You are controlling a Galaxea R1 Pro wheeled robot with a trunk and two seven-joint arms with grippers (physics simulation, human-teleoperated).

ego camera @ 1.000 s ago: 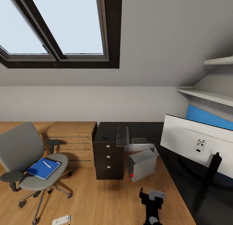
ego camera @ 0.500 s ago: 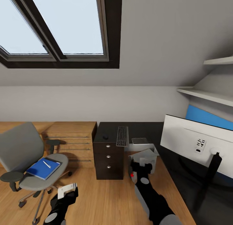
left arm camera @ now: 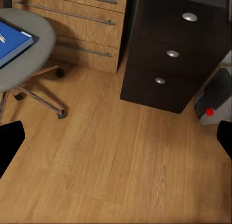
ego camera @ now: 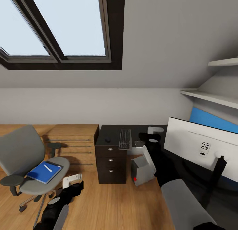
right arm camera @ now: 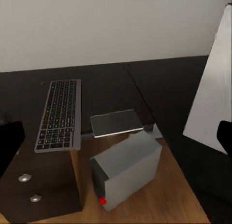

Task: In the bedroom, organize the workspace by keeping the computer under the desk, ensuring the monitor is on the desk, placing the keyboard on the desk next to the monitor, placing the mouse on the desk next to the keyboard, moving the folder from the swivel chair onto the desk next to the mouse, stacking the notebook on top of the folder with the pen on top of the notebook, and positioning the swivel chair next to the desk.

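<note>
Bedroom workspace, items as seen.

- Desk [ego camera: 155,129]: dark top, drawer unit [ego camera: 110,164] under its left end.
- Keyboard [ego camera: 125,138]: lying on the desk above the drawers. The right wrist view shows its keys clearly.
- Mouse [ego camera: 107,140]: small and dark, on the desk just left of the keyboard.
- Monitor [ego camera: 201,147]: on the desk at right, white back facing the head camera.
- Computer [ego camera: 142,170]: grey box with a red button, tilted, on the floor beside the drawers. In the right wrist view, a thin grey slab [right arm camera: 116,123] shows on the desk edge above it.
- Swivel chair [ego camera: 29,164]: apart from the desk, carrying a blue folder [ego camera: 44,172] with a pen [ego camera: 48,168] on top.
- Wooden dresser [ego camera: 74,142]: left of the desk.
- Left gripper [ego camera: 71,180]: low over the floor near the chair; fingers spread, holding nothing.
- Right gripper [ego camera: 152,131]: raised over the desk; fingers apart, holding nothing.
</note>
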